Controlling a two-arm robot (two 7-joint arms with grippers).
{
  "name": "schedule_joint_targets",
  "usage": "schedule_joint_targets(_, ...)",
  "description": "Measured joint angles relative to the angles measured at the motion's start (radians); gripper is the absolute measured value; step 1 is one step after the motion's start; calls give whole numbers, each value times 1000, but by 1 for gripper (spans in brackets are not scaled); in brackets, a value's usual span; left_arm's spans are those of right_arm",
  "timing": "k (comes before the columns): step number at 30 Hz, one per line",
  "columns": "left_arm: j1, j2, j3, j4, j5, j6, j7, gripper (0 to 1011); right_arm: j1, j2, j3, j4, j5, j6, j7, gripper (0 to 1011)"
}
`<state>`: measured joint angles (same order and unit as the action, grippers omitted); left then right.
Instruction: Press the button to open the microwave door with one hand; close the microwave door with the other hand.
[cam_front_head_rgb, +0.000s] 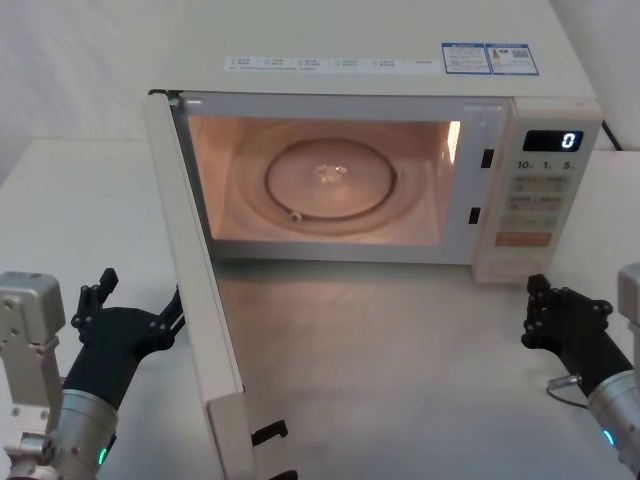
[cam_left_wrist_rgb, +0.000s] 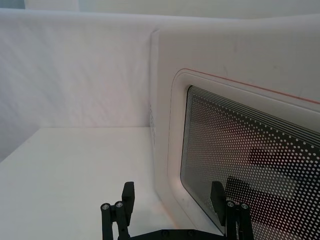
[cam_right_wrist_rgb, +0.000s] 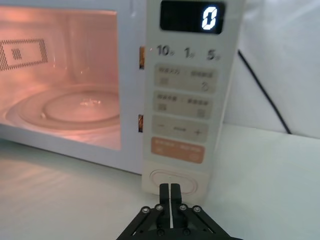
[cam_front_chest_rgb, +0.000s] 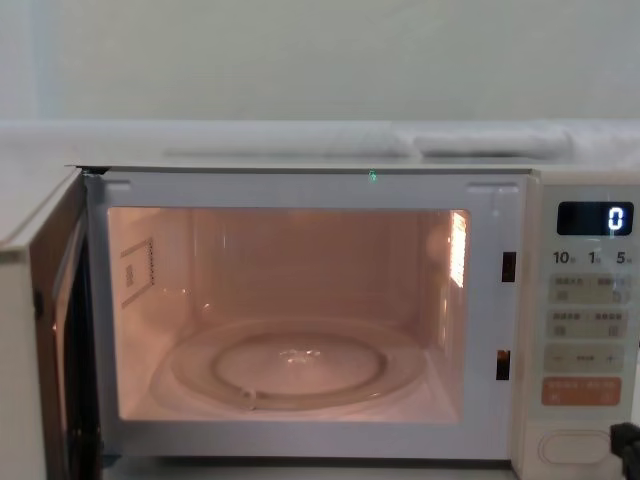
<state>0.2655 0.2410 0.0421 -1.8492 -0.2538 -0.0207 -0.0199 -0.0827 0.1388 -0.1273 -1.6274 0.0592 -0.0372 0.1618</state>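
The cream microwave (cam_front_head_rgb: 400, 70) stands at the back of the table, its display (cam_right_wrist_rgb: 191, 17) reading "0" and its cavity lit. The microwave door (cam_front_head_rgb: 195, 270) is swung wide open toward me on its left hinge. My left gripper (cam_front_head_rgb: 140, 295) is open just outside the door's outer face. In the left wrist view its fingers (cam_left_wrist_rgb: 128, 192) straddle the edge of the dark dotted window (cam_left_wrist_rgb: 250, 165). My right gripper (cam_right_wrist_rgb: 170, 189) is shut and points at the wide cream button (cam_right_wrist_rgb: 187, 181) low on the panel. In the head view the right gripper (cam_front_head_rgb: 540, 300) sits a little short of the panel.
A round glass turntable (cam_front_head_rgb: 330, 180) lies inside the cavity. An orange key (cam_right_wrist_rgb: 177, 150) sits just above the button. A dark cable (cam_right_wrist_rgb: 265, 95) runs down the wall to the right of the microwave. White table (cam_front_head_rgb: 400, 370) stretches in front of the oven.
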Motion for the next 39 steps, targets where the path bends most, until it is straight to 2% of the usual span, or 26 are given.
schedule_joint_targets(4,0,0,0,0,0,0,0,1001,-25,16,18,-25,29,-38,16,93)
schedule_joint_targets(10,0,0,0,0,0,0,0,1001,-42,47,28,-45,55,-62,47,267)
schedule_joint_targets(11,0,0,0,0,0,0,0,1001,-44,57,28,-50,58,-62,55,324)
schedule_joint_targets(14,0,0,0,0,0,0,0,1001,-47,76,23,-57,57,-60,65,382)
schedule_joint_targets(15,0,0,0,0,0,0,0,1001,-47,81,22,-59,55,-58,66,442)
schedule_joint_targets(19,0,0,0,0,0,0,0,1001,-47,106,11,-66,40,-46,75,535)
schedule_joint_targets(23,0,0,0,0,0,0,0,1001,-47,133,0,-72,31,-36,91,703)
schedule_joint_targets(27,0,0,0,0,0,0,0,1001,-46,144,-5,-73,31,-33,98,780)
schedule_joint_targets(30,0,0,0,0,0,0,0,1001,-47,152,-10,-75,31,-30,99,907)
schedule_joint_targets(35,0,0,0,0,0,0,0,1001,-47,152,-9,-75,31,-30,99,1002)
schedule_joint_targets(39,0,0,0,0,0,0,0,1001,-47,151,-9,-75,31,-30,99,1001)
